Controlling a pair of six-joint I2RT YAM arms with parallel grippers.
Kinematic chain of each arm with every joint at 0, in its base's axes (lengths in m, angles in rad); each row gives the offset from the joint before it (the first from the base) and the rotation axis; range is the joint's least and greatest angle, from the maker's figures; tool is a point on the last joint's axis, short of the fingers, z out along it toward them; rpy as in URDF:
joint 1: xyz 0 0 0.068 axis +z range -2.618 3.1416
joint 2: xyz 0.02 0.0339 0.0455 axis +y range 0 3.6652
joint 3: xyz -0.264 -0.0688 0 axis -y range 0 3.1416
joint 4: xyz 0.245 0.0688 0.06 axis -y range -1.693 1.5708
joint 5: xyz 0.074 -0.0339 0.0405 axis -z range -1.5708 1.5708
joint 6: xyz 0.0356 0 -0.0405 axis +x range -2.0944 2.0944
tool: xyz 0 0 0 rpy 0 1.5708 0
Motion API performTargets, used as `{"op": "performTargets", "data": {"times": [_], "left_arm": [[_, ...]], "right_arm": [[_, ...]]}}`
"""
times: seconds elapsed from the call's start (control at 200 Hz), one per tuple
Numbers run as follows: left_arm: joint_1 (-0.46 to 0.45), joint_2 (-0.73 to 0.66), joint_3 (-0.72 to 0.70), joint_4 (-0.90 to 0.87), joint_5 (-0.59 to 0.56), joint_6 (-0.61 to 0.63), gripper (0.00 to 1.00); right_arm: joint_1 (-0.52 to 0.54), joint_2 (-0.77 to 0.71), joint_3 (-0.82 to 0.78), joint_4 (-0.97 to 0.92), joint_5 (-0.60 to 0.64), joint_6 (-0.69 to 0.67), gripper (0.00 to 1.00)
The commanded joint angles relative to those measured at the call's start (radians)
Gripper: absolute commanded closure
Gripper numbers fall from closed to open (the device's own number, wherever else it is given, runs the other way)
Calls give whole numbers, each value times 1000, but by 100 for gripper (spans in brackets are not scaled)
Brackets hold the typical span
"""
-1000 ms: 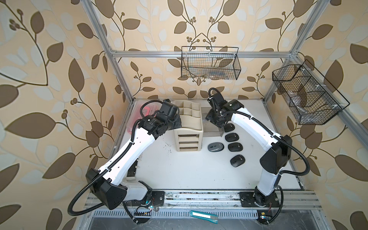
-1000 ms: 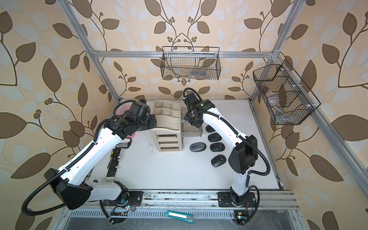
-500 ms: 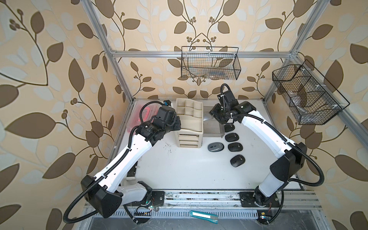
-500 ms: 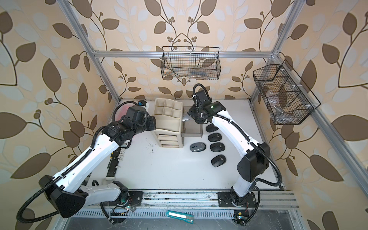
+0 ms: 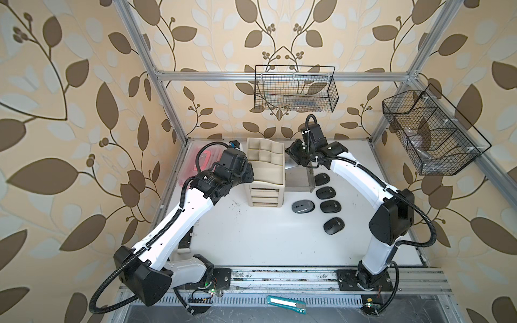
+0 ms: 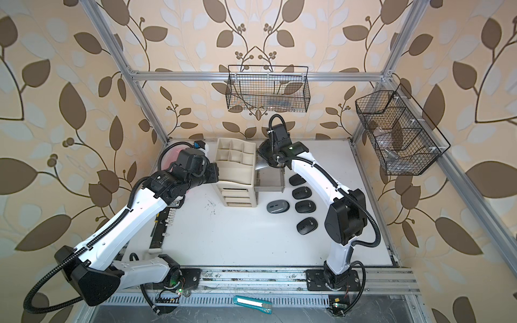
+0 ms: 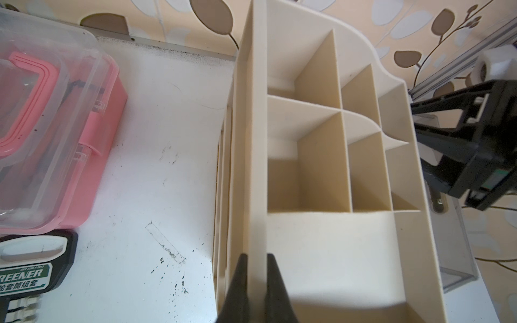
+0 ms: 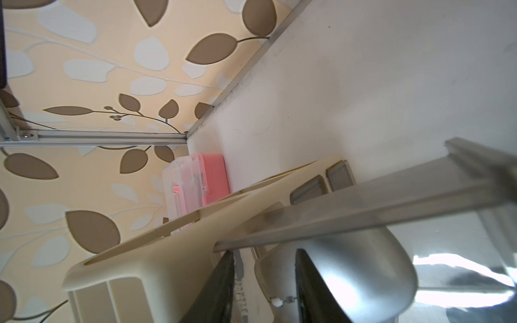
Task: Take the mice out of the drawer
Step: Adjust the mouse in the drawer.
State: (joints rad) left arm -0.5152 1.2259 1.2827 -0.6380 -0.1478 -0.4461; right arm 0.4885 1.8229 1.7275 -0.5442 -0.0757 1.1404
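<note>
Right gripper (image 8: 264,253) | grip unclear (silver mouse (image 8: 363,268), long axis across jaws) | left gripper (image 7: 256,257) clamps organizer (image 7: 316,156)

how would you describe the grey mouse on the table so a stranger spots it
Find the beige drawer organizer near the back of the white table. Beside its front corner runs a row of black mice; the grey mouse lies between organizer and row, the only grey one.

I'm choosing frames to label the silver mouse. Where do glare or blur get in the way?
Right wrist view: white glare on the silver mouse; the clear drawer wall is smeared, out of focus. Left wrist view: organizer sharp, left fingers soft. Both top views: even light, soft shadows on the table.
</note>
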Motion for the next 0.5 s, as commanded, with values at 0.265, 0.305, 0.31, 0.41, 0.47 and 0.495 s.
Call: {"op": "performTargets", "data": {"times": [0.265, 0.305, 0.31, 0.41, 0.47, 0.495], "left_arm": [[1, -38, 47, 179, -20, -32, 100], [1, -35, 49, 180, -27, -32, 100], [1, -34, 49, 179, -28, -33, 100], [1, -31, 57, 171, -39, -37, 100], [2, -31, 58, 169, -46, -36, 100], [1, -30, 59, 163, -52, -35, 100]], "right_arm": [[-5, 23, -69, -32, 2, -58, 72], [0, 17, -71, -65, 13, -69, 73], [2, 14, -72, -71, 17, -74, 73], [19, -24, -104, -144, 57, -107, 73], [26, -59, -144, -158, 61, -119, 73], [29, -70, -153, -167, 66, -121, 73]]}}
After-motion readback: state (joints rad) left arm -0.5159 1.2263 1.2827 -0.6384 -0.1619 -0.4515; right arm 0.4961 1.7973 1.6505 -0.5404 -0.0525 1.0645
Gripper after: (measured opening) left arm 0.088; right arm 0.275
